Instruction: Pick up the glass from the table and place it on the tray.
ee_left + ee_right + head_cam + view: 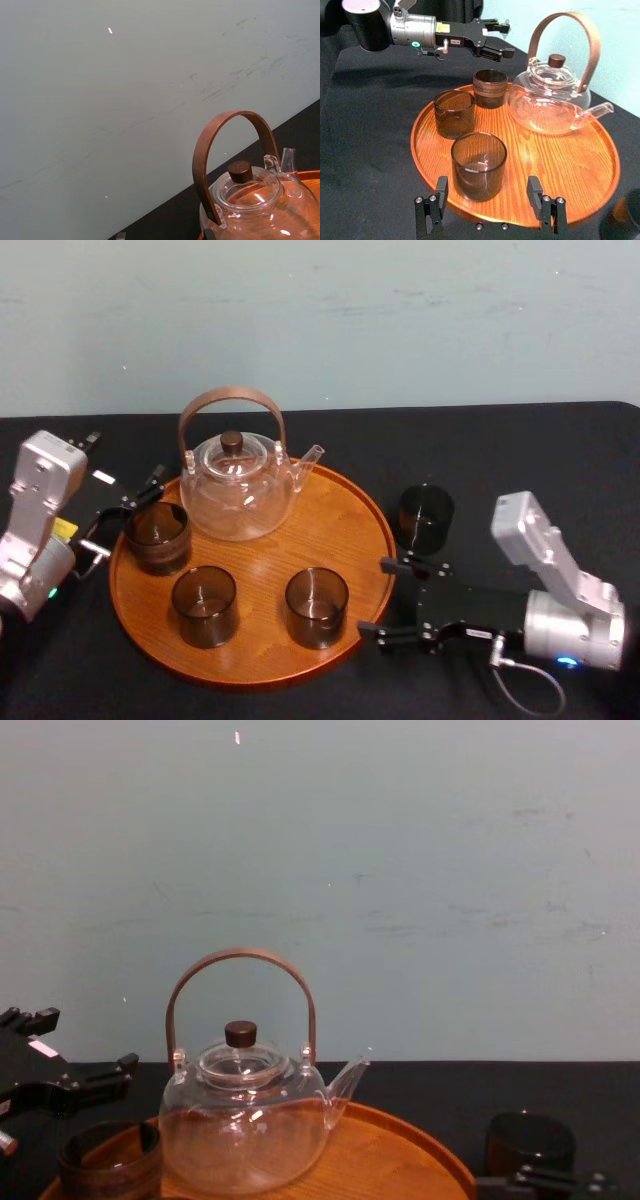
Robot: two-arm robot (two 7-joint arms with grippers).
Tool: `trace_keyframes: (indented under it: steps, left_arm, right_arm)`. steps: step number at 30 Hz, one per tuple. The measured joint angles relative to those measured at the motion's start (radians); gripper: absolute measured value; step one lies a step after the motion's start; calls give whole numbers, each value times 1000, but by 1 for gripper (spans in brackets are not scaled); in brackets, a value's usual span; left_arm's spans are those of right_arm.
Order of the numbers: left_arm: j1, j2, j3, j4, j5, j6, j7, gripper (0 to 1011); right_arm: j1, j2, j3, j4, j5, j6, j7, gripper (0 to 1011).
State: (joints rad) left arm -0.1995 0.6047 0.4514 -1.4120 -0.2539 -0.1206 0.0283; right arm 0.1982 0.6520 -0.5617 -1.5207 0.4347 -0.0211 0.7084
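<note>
Right pincer (392, 597) sits low over the tabletop (520, 450) at the tray's (340, 530) right rim. Its jaws are spread wide w/ nothing between them, and they point in toward the tray. The glass (426, 518) stands upright on the black cloth just off that rim, beside the pincer's far finger but not between the jaws. So no grasp yet; I'd call this the approach, early in the job.

On the tray: clear teapot (237, 495) at the back, banded cup (157, 537) at left, two tumblers (204, 605) (316, 607) up front. From the right wrist cam the jaws line up w/ the nearer tumbler, not the target, which sits off at the frame's corner.

Left pincer (506, 38) hangs at the tray's left side by the banded cup, jaws apart, empty, looks idle.

Next move, as I read it: swing the right pincer away from the rim and around so the jaws straddle the glass, then close, lift clear of the rim and aim for the bare wood on the tray's right half. Tight spot: the rim and the front tumbler are both close, so a sloppy turn could clip either.
</note>
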Motion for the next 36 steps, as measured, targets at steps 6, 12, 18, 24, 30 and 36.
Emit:
trace_keyframes:
  steps: [6,12,18,24,30,36]
  left_arm:
    - [0,0,0,0,0,0,0,1001]
    - [0,0,0,0,0,0,0,1001]
    - [0,0,0,0,0,0,0,1001]
    - [0,0,0,0,0,0,0,1001]
    - [0,0,0,0,0,0,0,1001]
    - [0,0,0,0,0,0,0,1001]
  right_arm:
    - [-60,58,46,-52,26,-19,-11,1002]
    - [-107,86,97,-77,37,-21,-59,1002]
    - [-137,78,150,-67,35,21,-148,1002]
    - [-139,60,179,-46,24,49,-193,1002]
    - [-139,40,209,-25,16,84,-229,1002]
    - [-132,24,222,-10,4,110,-246,1002]
